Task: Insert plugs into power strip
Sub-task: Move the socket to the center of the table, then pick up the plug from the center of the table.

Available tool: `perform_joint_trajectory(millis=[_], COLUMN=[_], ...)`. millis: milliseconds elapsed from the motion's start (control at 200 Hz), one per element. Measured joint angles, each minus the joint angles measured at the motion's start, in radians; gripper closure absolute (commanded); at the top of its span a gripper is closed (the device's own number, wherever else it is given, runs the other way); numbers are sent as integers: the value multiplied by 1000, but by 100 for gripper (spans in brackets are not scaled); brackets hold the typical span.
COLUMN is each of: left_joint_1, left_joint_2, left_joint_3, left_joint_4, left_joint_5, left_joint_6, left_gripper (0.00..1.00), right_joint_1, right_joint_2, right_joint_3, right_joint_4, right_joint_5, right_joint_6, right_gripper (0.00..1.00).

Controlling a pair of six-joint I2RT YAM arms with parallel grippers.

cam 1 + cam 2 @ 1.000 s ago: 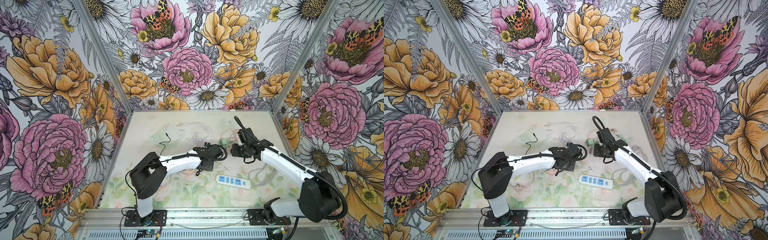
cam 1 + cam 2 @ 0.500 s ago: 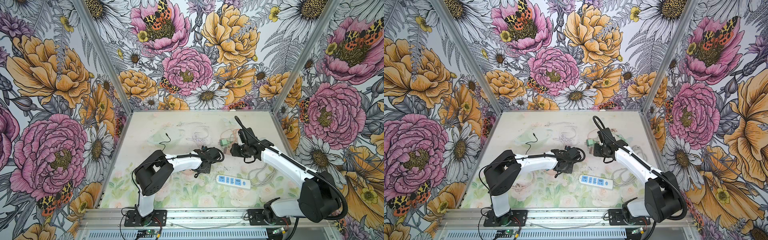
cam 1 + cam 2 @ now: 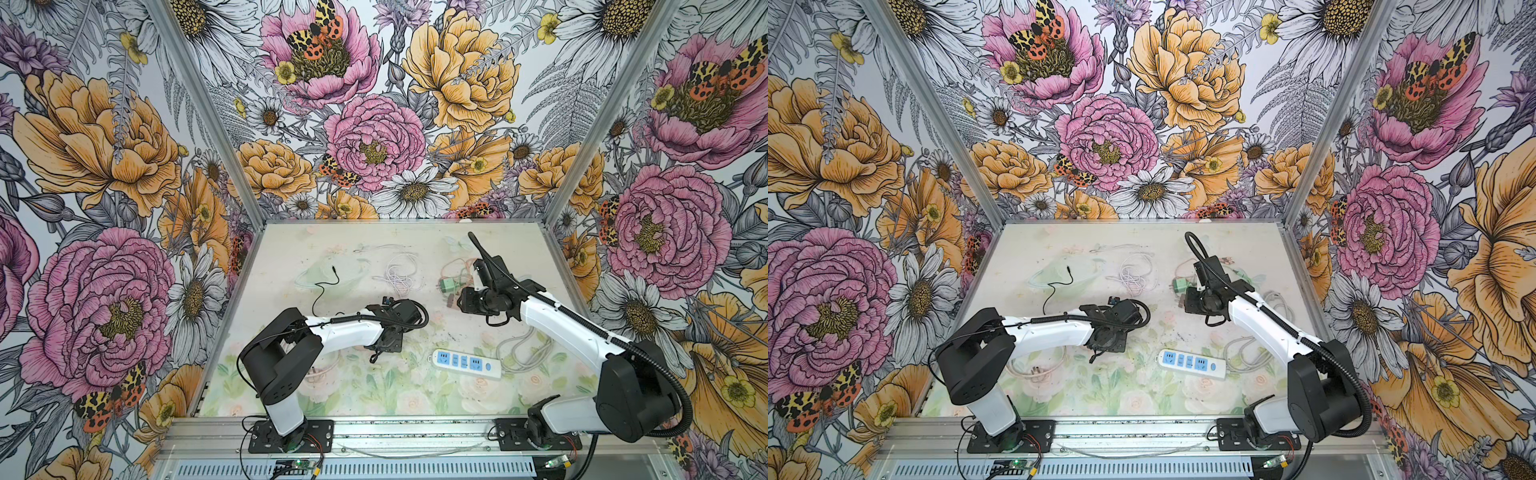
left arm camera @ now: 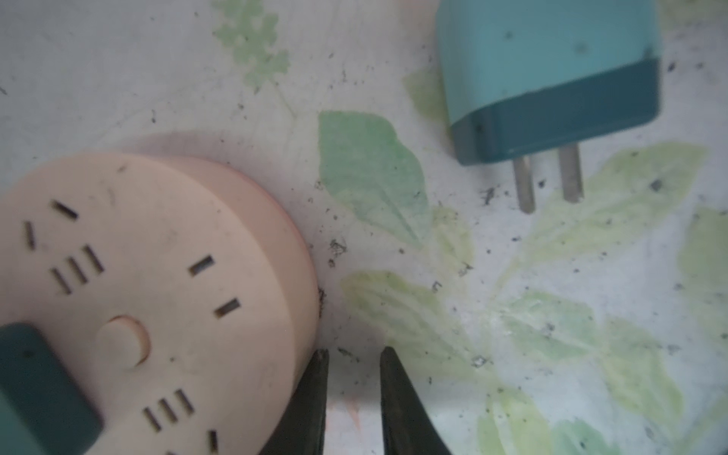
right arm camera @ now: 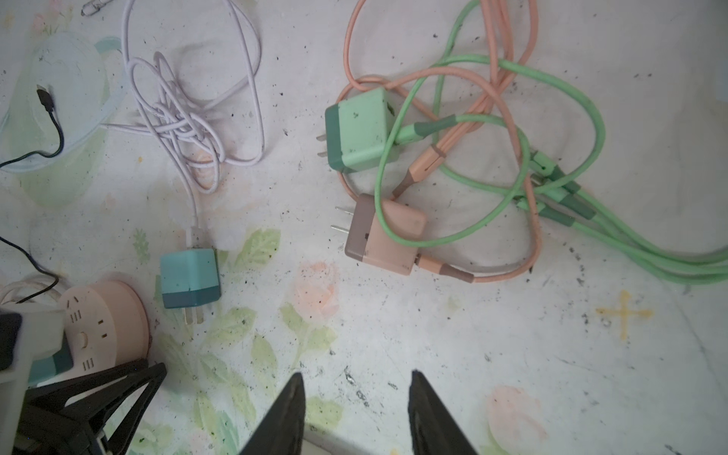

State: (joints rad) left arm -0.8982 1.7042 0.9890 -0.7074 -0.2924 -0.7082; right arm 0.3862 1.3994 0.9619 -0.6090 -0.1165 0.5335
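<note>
Since a second ago the white left arm (image 3: 345,332) has pulled its wrist toward the lower left of the frame in both top views. The white right arm (image 3: 561,324) has hardly moved. On the pale flowery table (image 3: 332,232), the long white power strip with blue sockets (image 3: 467,363) lies at lower middle with nothing plugged in. A round pink socket disc (image 4: 149,299) has one dark teal cube plug (image 4: 35,386) on it, and it looks pushed in. The left gripper (image 4: 352,394) is open just a crack and holds nothing. A loose teal cube plug (image 4: 551,78) lies flat beyond its tips, on the side away from the disc. Its metal prongs (image 4: 547,181) point back toward the gripper. The left arm looks nearer to it. The right gripper (image 5: 356,413) is open wider and is empty too. The green cube plug (image 5: 360,130) and pink-brown cube plug (image 5: 384,236) lie ahead of it. A green cable (image 5: 492,220) loops over the pink-brown one and may snag.
</note>
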Motion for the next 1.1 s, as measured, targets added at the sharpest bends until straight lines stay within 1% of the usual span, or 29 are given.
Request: perform_joint_trajectory(millis=[115, 220, 265, 290, 470, 590, 696, 1101], left_joint_1=[-1, -8, -10, -10, -3, 7, 17, 38], left_joint_2=[-34, -55, -55, -55, -29, 42, 98, 214], left_joint_3=[-3, 11, 29, 41, 127, 175, 191, 237], left_joint_4=[-6, -11, -14, -13, -10, 5, 32, 138], left_joint_5=[0, 0, 0, 0, -13, -18, -13, 13], left_joint_6=[3, 9, 16, 15, 27, 26, 26, -1], left_gripper=[72, 60, 53, 50, 42, 40, 38, 35], right_joint_1=[0, 0, 0, 0, 0, 0, 0, 0], right_joint_2=[13, 31, 37, 40, 43, 43, 43, 43], right_joint_3=[0, 0, 0, 0, 0, 0, 0, 0], right_joint_4=[8, 19, 23, 24, 47, 54, 54, 55], right_joint_5=[-17, -39, -48, -55, -95, -109, -117, -125], right_joint_6=[0, 1, 2, 4, 8, 3, -1, -5], right_gripper=[55, 56, 55, 55, 52, 50, 50, 50])
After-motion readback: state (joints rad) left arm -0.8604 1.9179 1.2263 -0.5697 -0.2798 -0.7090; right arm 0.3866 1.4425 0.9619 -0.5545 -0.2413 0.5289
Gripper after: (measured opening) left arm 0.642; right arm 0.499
